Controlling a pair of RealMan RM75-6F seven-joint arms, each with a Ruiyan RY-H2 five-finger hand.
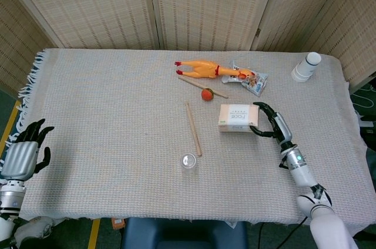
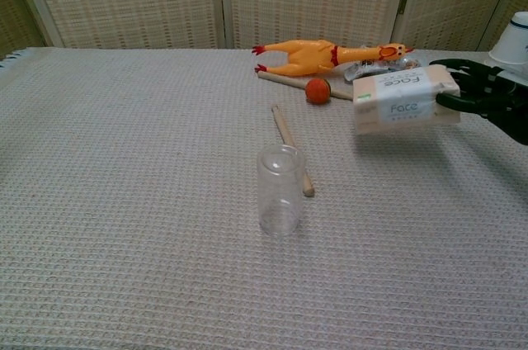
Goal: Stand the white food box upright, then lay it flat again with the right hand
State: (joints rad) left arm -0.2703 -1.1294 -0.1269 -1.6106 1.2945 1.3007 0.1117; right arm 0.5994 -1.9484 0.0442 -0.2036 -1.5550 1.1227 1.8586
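The white food box [image 1: 237, 117] [image 2: 404, 100] with "Face" printed on it lies nearly flat at the table's right middle, its broad printed face up. My right hand [image 1: 271, 123] [image 2: 483, 90] grips its right end, dark fingers wrapped over the top and under the near edge. In the chest view the box looks slightly tilted, and I cannot tell whether it rests fully on the cloth. My left hand [image 1: 24, 150] hangs off the table's left front corner, fingers spread, holding nothing.
A rubber chicken [image 1: 205, 70], a snack packet [image 1: 254, 81], an orange ball [image 1: 206, 94] and a thin stick [image 1: 202, 87] lie behind the box. A wooden stick [image 1: 193, 128] and a clear cup [image 1: 188, 161] sit left of it. A stack of white paper cups stands far right.
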